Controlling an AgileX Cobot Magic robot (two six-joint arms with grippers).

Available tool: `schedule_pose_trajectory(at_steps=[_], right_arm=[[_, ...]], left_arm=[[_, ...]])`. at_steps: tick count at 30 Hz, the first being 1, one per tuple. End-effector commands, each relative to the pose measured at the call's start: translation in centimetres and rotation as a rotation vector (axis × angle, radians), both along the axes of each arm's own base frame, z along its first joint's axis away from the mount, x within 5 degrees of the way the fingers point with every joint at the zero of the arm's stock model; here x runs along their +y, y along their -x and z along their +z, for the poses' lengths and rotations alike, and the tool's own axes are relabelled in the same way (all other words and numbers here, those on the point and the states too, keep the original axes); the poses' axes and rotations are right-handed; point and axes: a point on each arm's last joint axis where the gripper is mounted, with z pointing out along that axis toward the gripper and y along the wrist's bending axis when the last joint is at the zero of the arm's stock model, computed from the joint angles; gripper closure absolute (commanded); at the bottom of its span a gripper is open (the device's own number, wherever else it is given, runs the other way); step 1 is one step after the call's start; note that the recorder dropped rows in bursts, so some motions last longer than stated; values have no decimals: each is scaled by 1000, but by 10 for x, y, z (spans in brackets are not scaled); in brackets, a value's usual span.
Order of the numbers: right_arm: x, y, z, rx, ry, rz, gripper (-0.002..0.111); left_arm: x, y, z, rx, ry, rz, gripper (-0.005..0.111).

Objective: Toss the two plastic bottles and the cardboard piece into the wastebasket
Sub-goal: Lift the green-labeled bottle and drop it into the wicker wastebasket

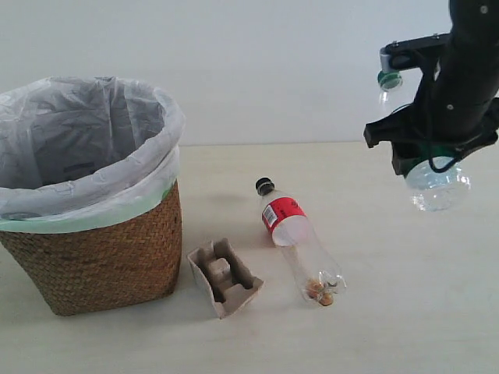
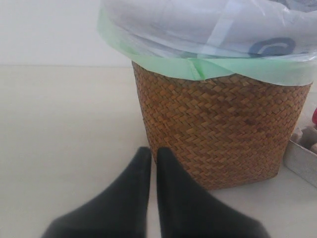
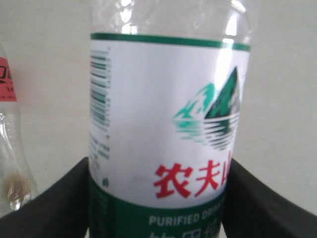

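My right gripper (image 1: 425, 152) is shut on the green-capped bottle (image 1: 437, 183) and holds it in the air at the right, well above the table. Its white-green label (image 3: 163, 124) fills the right wrist view between the black fingers (image 3: 54, 198). The black-capped bottle (image 1: 296, 238) with the red-white label lies on the table in the middle, cap pointing away. The beige cardboard piece (image 1: 224, 278) rests beside the wastebasket (image 1: 93, 241), which stands at the left with its white bag (image 1: 86, 140). My left gripper (image 2: 153, 156) is shut and empty, raised beside the wastebasket (image 2: 223, 134).
The pale tabletop (image 1: 405, 312) stretches between the lying bottle and the right edge. A white wall (image 1: 273, 70) backs the scene. Some brown bits sit inside the lying bottle's base (image 1: 320, 290).
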Motion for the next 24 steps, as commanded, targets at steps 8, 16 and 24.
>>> schedule_pose_trajectory(at_steps=[8,16,24], right_arm=[[-20,60,-10,-19,-5,-22,108],[-47,65,6,-105,206,-197,108],[-22,34,9,-165,5,-142,108]], left_arm=[[0,0,0,-7,0,5,103],[0,0,0,-7,0,5,103],[0,0,0,-7,0,5,103]])
